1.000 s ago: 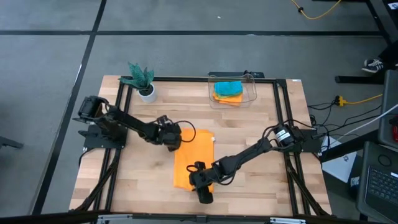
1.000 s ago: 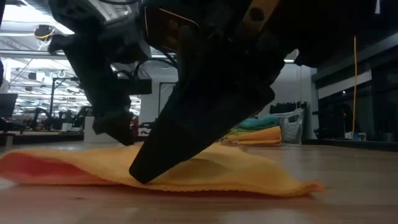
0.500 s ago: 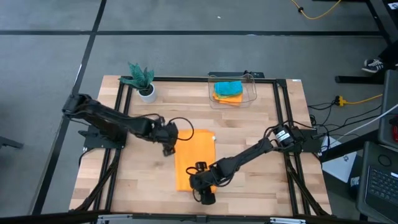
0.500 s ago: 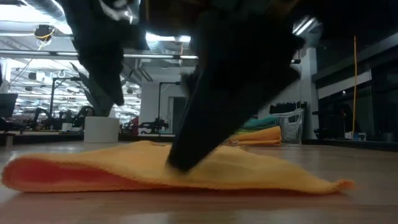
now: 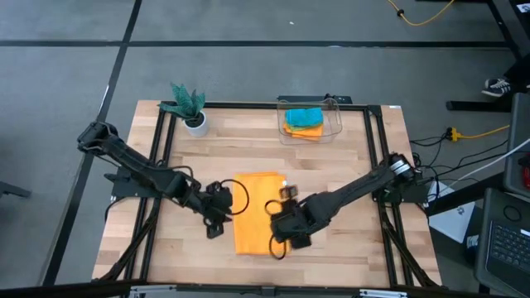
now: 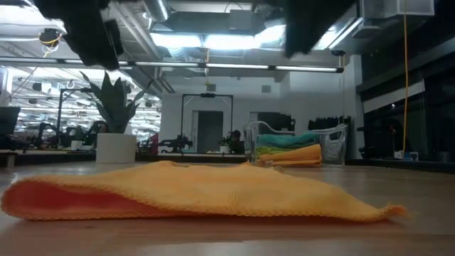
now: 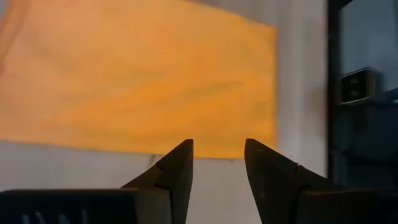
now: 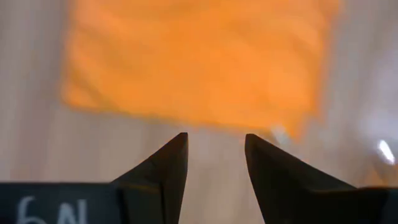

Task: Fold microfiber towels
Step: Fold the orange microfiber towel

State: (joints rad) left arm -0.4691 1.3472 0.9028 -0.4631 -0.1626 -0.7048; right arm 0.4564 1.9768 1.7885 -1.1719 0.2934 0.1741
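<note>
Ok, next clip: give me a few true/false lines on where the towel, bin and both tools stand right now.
1. The orange towel lies folded on the table. True.
2. The left tool grips the towel. False: it is open, beside the towel's left edge, holding nothing.
3. The right tool is open. True.
4. The bin holds no towels. False: folded towels lie in it.
5. The plant stands on the towel. False: it stands apart, at the table's far edge.

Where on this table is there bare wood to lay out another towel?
Free: the strip between the plant and the clear bin, and the table's right side below that bin. Crowded: the middle, where the orange towel lies between left gripper and right gripper.
</note>
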